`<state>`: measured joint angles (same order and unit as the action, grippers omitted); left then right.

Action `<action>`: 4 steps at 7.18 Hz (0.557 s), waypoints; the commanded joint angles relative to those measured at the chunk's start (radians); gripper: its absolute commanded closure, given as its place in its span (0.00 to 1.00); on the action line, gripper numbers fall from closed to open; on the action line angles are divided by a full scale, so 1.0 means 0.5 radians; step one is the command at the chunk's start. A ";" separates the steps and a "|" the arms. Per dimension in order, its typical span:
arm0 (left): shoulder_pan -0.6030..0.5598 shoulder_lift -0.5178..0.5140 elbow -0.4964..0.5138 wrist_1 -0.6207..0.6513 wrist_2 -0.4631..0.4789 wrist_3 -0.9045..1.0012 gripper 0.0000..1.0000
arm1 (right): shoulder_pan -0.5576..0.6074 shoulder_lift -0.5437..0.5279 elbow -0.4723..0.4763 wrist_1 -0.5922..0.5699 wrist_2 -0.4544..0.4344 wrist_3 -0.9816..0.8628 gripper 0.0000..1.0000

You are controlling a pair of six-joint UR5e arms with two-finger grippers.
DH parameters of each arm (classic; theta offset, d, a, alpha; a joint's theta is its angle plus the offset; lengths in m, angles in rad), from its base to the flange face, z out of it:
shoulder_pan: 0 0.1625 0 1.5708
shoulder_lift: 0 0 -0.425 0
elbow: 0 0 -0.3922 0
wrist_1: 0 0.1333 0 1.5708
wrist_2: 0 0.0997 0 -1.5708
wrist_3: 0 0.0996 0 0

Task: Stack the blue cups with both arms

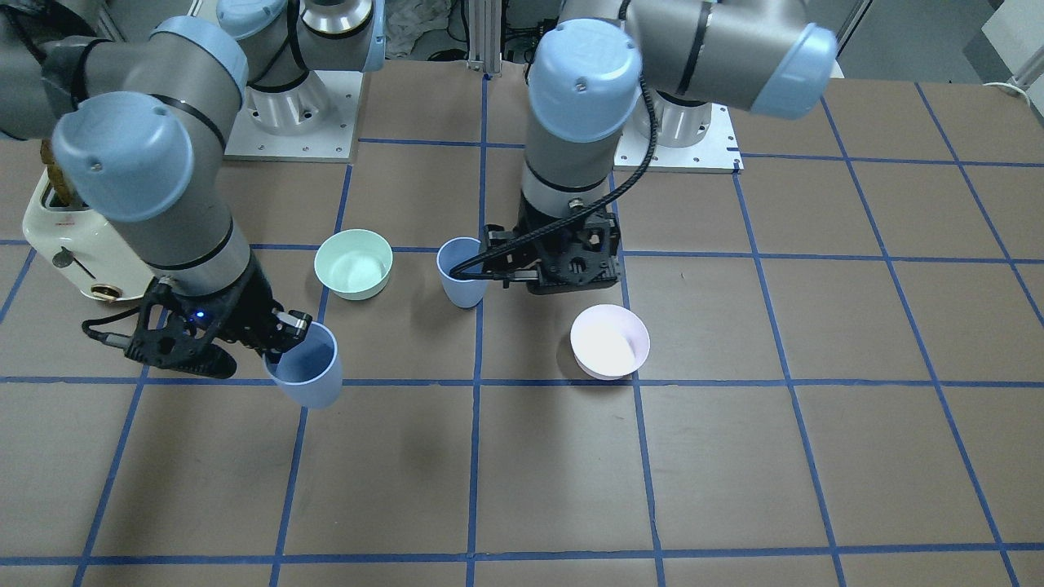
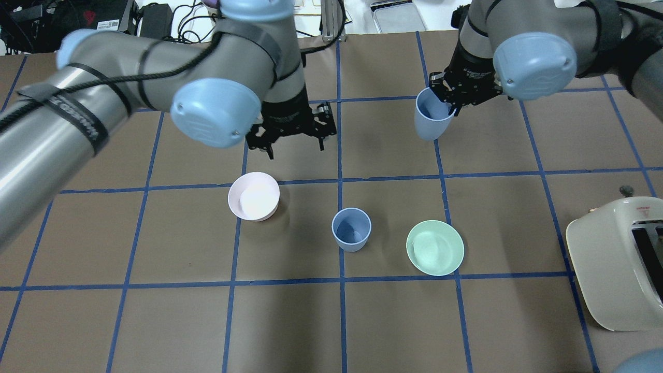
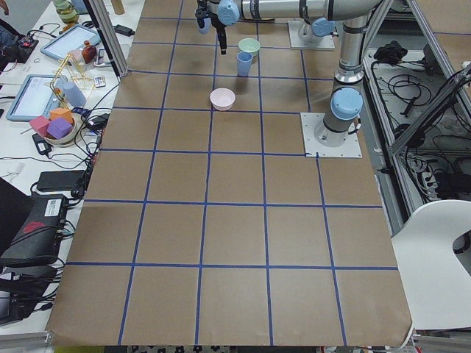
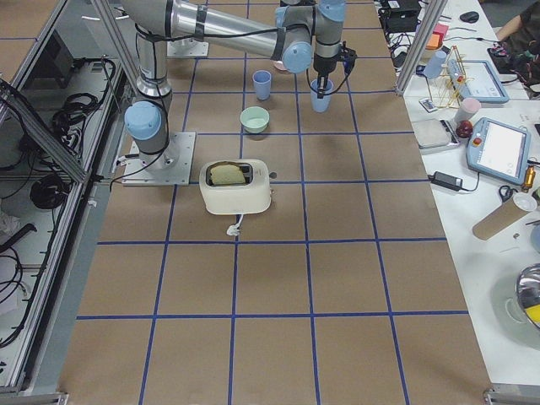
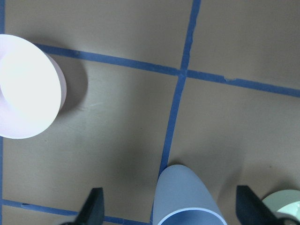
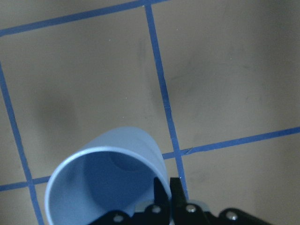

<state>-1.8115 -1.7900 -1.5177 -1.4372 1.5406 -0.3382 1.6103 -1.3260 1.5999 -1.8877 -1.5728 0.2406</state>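
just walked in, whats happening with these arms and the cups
The right tool is shut on the rim of one blue cup and holds it off the table. The left tool is open, moving off to the side of the other blue cup, which stands upright between the pink bowl and green bowl. Nothing is stacked yet.

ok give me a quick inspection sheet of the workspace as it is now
surface: brown table, blue tape grid
job's things: held blue cup, tilted, gripped at rim; standing blue cup, upright
clutter: pink bowl, green bowl, toaster
grippers: left gripper, jaws open near standing blue cup; right gripper, jaws shut on held blue cup
cables: black cable along left arm
surroundings: bench with tablets along table side opposite the arms
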 commanded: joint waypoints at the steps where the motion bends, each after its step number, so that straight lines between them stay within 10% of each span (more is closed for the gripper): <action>1: 0.247 0.165 0.081 -0.120 -0.016 0.543 0.00 | 0.177 -0.160 0.110 0.020 0.004 0.254 1.00; 4: 0.279 0.282 0.044 -0.114 0.020 0.686 0.00 | 0.552 -0.284 0.172 0.151 -0.008 0.617 1.00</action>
<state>-1.6778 -1.6708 -1.4846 -1.4911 1.5385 -0.0045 1.8119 -1.4452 1.6789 -1.8518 -1.5731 0.4986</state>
